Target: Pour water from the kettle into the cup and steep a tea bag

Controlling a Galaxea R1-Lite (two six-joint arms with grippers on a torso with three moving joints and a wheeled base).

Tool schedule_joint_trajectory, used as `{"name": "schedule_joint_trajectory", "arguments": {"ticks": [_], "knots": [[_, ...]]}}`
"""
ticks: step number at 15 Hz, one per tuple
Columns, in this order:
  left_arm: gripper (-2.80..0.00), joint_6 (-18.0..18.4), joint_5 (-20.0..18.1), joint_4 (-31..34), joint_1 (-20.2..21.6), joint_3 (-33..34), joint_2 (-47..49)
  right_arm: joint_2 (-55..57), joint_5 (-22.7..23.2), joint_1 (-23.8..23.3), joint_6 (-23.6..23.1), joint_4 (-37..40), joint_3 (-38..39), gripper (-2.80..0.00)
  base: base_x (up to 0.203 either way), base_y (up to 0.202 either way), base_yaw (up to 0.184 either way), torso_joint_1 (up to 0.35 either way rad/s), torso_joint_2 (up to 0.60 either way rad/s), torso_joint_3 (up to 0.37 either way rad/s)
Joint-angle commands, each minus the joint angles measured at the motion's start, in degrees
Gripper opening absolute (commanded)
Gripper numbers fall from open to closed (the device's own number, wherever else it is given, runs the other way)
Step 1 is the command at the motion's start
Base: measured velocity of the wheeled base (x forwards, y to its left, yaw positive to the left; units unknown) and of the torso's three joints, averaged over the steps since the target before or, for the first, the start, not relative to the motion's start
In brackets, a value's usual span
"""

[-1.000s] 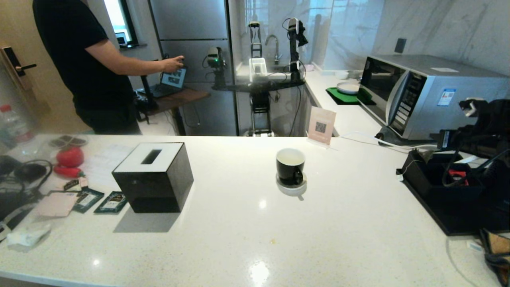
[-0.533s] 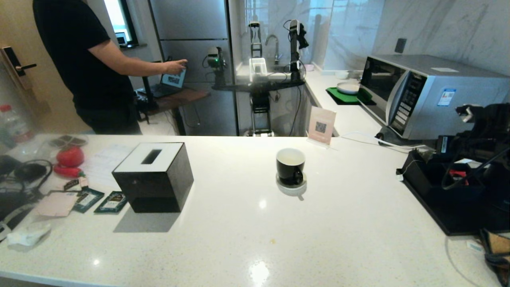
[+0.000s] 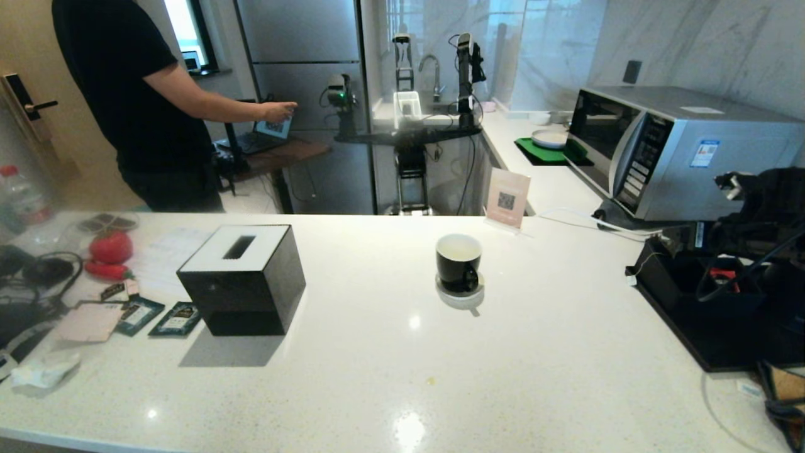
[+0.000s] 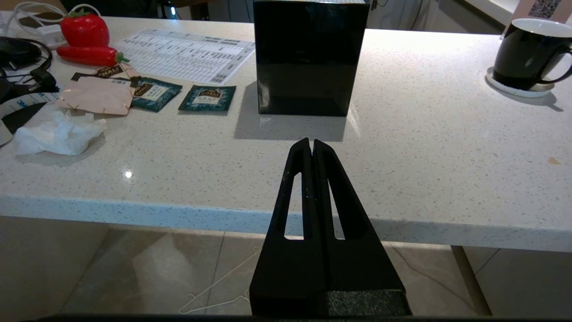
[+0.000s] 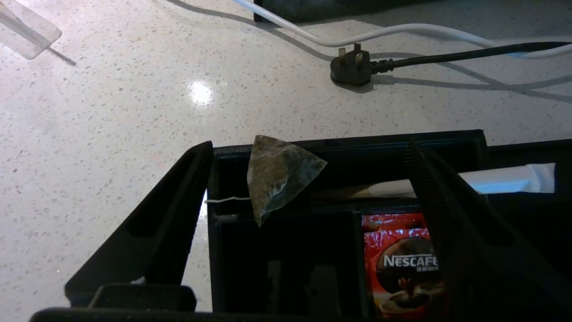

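Right end effector [image 5: 308, 188] over black organiser tray [image 5: 286, 268] at worktop's right side; jaws now spread wide, after being far narrower a second ago. Nothing gripped. Between the fingers, pyramid tea bag [image 5: 279, 183] propped on tray's back wall, string trailing toward the nearer finger. Just beside it, red Nescafe sachet [image 5: 402, 264]. Likely lined up to close on the tea bag. Beyond tray, loose plug [image 5: 353, 69] on worktop [image 3: 377, 377]. Well apart, cup [image 3: 458, 261] on its saucer. Kettle not seen. Left end effector [image 4: 311, 147] parked above worktop level, pressed closed, empty.
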Motion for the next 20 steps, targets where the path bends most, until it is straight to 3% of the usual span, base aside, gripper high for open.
{"name": "schedule_joint_trajectory", "arguments": {"ticks": [1, 7, 20], "knots": [[-2.8, 0.0, 0.0, 0.0, 0.0, 0.0, 0.0, 2.3, -0.2, 0.0, -0.2, -0.7, -0.4, 0.0, 0.0, 0.0, 0.0, 0.0, 0.0, 0.0], [-2.8, 0.0, 0.0, 0.0, 0.0, 0.0, 0.0, 6.7, -0.6, 0.2, -0.3, -5.0, -1.7, 0.0, 0.0, 0.0, 0.0, 0.0, 0.0, 0.0], [-2.8, 0.0, 0.0, 0.0, 0.0, 0.0, 0.0, 4.9, -0.4, 0.7, 0.0, -4.7, -0.3, 0.0, 0.0, 0.0, 0.0, 0.0, 0.0, 0.0]]}}
